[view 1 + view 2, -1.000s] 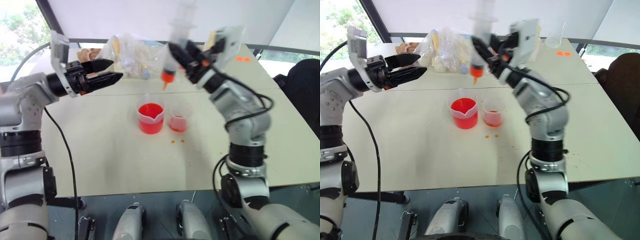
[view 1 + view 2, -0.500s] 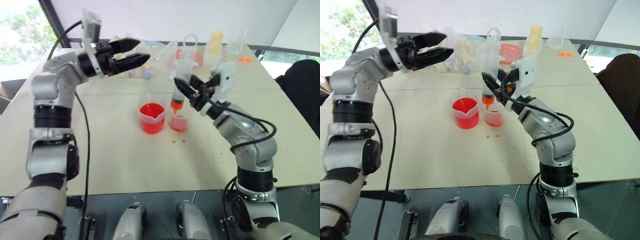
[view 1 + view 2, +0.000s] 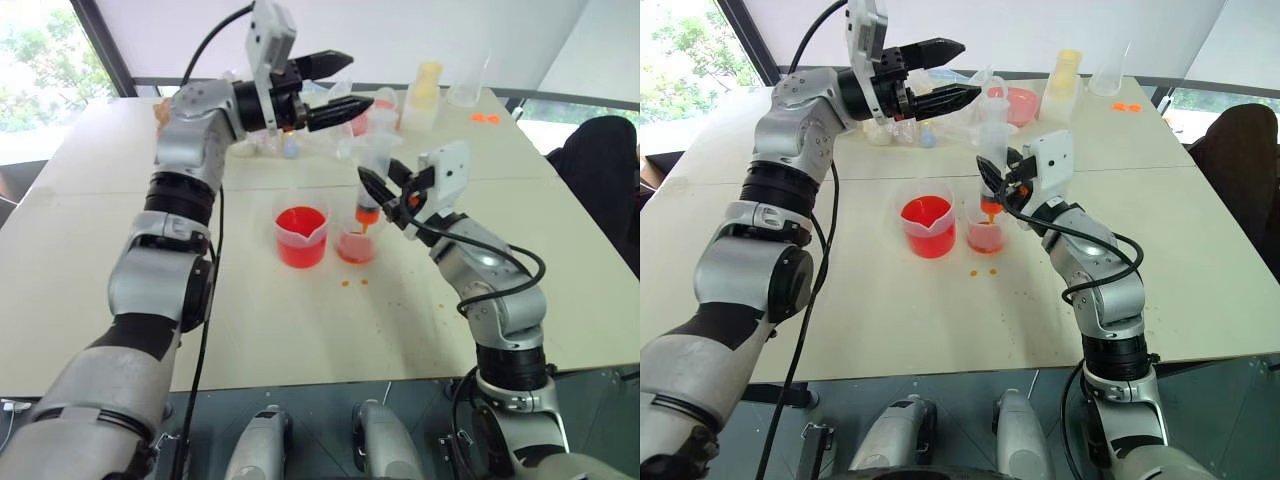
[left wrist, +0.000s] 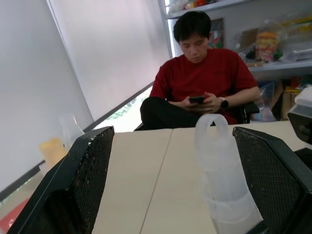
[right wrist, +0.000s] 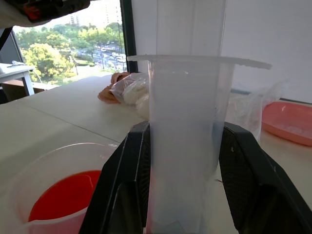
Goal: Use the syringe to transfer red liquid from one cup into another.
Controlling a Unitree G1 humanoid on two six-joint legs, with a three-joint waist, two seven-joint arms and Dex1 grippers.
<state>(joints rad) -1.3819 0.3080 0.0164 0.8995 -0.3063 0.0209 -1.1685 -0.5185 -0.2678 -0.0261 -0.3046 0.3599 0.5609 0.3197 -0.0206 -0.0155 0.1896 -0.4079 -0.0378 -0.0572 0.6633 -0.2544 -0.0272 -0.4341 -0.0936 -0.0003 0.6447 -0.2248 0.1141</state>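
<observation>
The large clear plastic syringe (image 3: 374,180), clamped in the right tool (image 3: 385,195), has been lowered over the smaller pinkish clear cup (image 3: 357,243); the wide-open left tool (image 3: 335,88) has been swung above its plunger, so discharge seems next.

A pale cream worktop (image 3: 250,320) carries a crumpled clear plastic bag (image 3: 890,130) at its far edge, beside a shallow pink plastic dish (image 3: 1018,103), a yellow-capped translucent bottle (image 3: 425,95) and a tall clear empty cup (image 3: 1110,70). A seated person in a red shirt (image 4: 204,73) holds a phone.
</observation>
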